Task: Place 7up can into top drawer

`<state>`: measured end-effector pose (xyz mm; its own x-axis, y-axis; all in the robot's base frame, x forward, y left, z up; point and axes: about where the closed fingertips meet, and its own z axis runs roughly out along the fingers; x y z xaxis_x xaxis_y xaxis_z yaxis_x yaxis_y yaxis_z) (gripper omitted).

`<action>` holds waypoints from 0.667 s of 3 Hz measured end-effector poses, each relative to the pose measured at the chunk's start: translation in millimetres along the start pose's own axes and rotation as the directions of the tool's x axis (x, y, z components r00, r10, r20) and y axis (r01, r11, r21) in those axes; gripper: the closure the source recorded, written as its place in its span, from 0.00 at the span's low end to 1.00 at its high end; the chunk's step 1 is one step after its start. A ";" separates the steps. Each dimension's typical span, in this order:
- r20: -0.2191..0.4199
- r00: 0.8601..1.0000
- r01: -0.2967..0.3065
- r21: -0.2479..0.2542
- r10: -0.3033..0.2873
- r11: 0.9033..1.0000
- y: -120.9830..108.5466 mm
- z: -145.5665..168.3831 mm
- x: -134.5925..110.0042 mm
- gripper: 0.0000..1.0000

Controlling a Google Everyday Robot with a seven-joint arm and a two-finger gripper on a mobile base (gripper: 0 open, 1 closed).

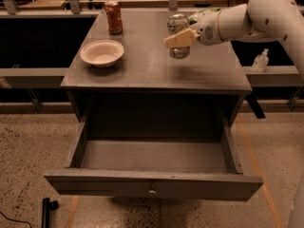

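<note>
The 7up can (pixel 177 23) is a silver can, upright over the right rear part of the grey table top (pixel 142 70). My gripper (pixel 181 38) comes in from the right on the white arm, and its pale fingers (pixel 175 40) are closed on the can's side. The can looks held just above the surface. The top drawer (pixel 152 184) is pulled fully open below the table. Its inside is bare, and its flat front panel has a small metal knob (pixel 152 192).
A red-orange can (pixel 113 17) stands at the table's back left. A white bowl (pixel 101 53) sits in front of it. A small clear bottle (pixel 260 61) stands on a ledge to the right. Railings run behind the table. A dark object (pixel 46 212) lies on the floor at lower left.
</note>
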<state>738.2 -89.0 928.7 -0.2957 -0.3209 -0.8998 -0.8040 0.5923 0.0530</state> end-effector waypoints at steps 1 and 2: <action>0.025 1.000 0.000 -0.037 0.001 0.999 16.5 -5.7 -2.3 1.00; 0.053 0.998 -0.014 -0.123 0.021 0.992 55.4 -21.3 5.4 1.00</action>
<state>681.1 -73.7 936.0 -0.2844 -0.2692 -0.9201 -0.8573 0.5010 0.1185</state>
